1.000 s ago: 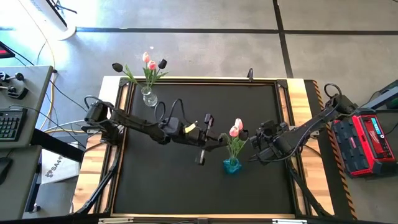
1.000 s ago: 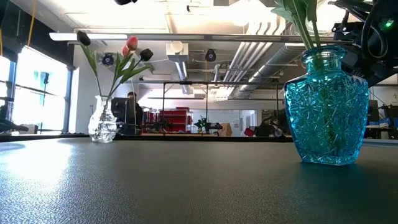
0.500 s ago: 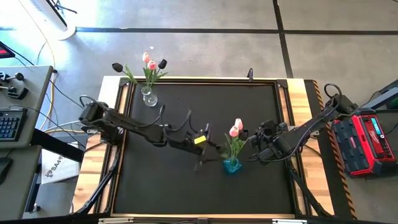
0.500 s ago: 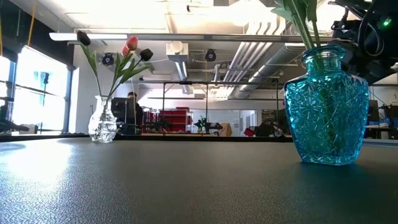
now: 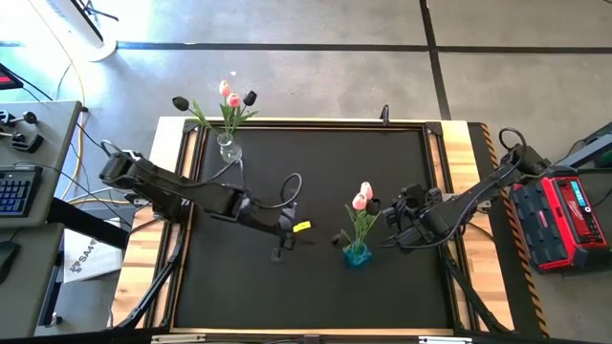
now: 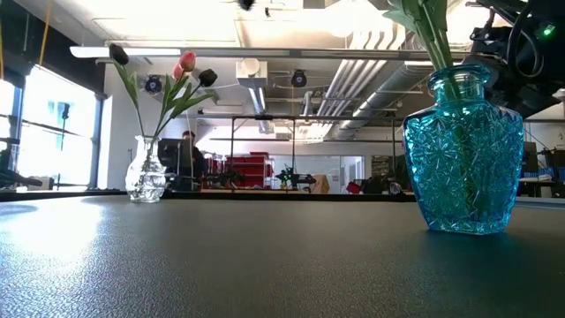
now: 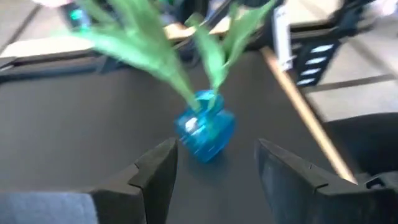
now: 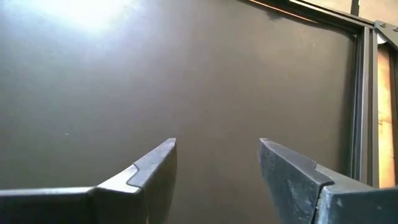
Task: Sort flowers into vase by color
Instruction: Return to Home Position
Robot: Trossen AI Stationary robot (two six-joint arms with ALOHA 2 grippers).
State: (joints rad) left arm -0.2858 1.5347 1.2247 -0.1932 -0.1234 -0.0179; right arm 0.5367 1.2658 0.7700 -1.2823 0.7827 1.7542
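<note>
A clear vase (image 5: 228, 148) at the table's far left holds tulips with pink and dark heads (image 5: 230, 96). A blue cut-glass vase (image 5: 357, 253) near the middle holds pink tulips (image 5: 362, 197) with green leaves (image 7: 155, 50). My left gripper (image 5: 330, 235) is just left of the blue vase (image 7: 206, 130), pointing at it. It (image 7: 214, 146) is open, with nothing between its fingers. My right gripper (image 5: 394, 227) waits just right of the blue vase. It (image 8: 217, 146) is open over the bare mat. Both vases stand upright on their bases (image 6: 463, 150) (image 6: 146, 172).
The black mat (image 5: 287, 296) is ringed by a wooden border (image 5: 473, 162) and a raised frame. A red device (image 5: 566, 215) sits off the table's right edge, and a desk with a keyboard (image 5: 14, 191) stands at the left. A person (image 6: 187, 155) shows in the room behind.
My left gripper has drawn back from above the blue vase toward the table's left edge. The tulips and both vases stay where they were.
</note>
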